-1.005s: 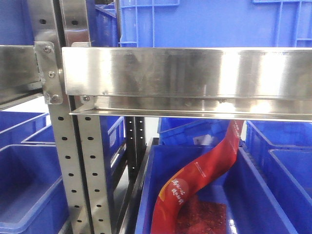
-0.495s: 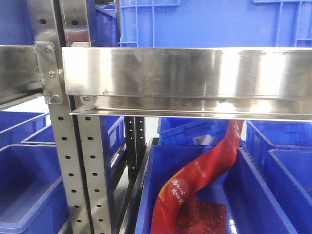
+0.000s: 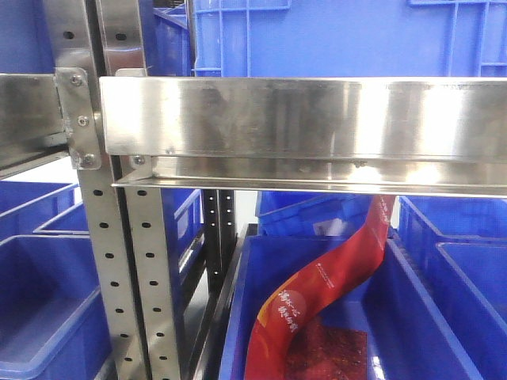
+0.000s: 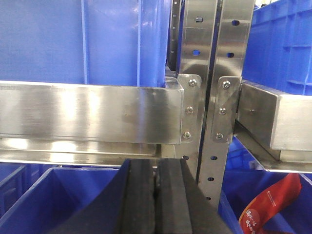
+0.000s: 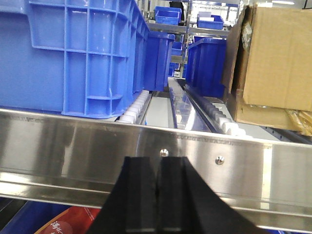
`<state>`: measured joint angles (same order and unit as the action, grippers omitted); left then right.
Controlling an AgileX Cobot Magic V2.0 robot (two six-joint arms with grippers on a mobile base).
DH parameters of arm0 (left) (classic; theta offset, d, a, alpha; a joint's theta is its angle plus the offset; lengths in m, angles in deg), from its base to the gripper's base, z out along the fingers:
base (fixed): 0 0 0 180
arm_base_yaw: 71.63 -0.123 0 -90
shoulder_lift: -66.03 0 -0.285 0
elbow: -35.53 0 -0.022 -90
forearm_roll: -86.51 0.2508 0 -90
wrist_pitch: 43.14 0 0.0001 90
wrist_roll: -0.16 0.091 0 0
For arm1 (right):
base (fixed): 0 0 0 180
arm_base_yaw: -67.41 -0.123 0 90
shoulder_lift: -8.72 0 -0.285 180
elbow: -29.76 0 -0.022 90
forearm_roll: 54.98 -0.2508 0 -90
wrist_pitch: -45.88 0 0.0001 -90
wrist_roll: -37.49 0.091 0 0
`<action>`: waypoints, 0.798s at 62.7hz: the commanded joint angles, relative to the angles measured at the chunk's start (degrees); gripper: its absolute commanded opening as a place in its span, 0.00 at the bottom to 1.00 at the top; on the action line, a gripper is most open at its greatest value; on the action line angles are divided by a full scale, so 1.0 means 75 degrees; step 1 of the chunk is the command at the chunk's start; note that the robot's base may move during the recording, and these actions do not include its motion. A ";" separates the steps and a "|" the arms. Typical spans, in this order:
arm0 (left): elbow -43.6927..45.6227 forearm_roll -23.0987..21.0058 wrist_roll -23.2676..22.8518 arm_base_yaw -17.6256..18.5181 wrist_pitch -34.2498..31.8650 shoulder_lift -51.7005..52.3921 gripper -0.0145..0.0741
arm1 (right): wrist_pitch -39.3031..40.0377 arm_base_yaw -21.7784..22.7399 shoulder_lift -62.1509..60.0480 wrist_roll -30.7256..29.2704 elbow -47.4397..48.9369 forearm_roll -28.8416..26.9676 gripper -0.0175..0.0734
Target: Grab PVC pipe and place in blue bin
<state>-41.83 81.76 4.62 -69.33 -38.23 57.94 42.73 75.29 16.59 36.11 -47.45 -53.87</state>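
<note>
Steel shelf rail [image 3: 301,119] across front view, blue bin [image 3: 412,317] below holding red bag [image 3: 325,285]. Left gripper [image 4: 155,195] and right gripper [image 5: 158,195] both pressed together, empty. PVC pipe nowhere visible.

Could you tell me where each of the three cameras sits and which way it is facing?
Front view: level with the steel shelf rail, looking into the rack; no robot part shows.
Left wrist view: behind the closed left gripper, facing the rail joint and upright.
Right wrist view: behind the closed right gripper, looking over the rail at a blue bin and cardboard box.
Shared: front and left wrist both show the red bag.
</note>
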 commanded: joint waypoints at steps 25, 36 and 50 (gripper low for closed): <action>0.0019 0.0029 0.0024 0.0021 -0.0090 0.0041 0.04 | 0.1135 0.0003 -0.0011 -0.0038 0.0000 0.0075 0.01; 0.0019 0.0029 0.0024 0.0021 -0.0090 0.0041 0.04 | 0.0730 0.0003 -0.0011 -0.0038 0.0000 0.0075 0.01; 0.0019 0.0029 0.0024 0.0021 -0.0090 0.0041 0.04 | 0.0340 0.0003 -0.0011 -0.0038 0.0000 0.0075 0.01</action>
<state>-41.83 81.76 4.62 -69.33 -38.23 57.94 45.30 75.29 16.59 36.00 -47.45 -53.77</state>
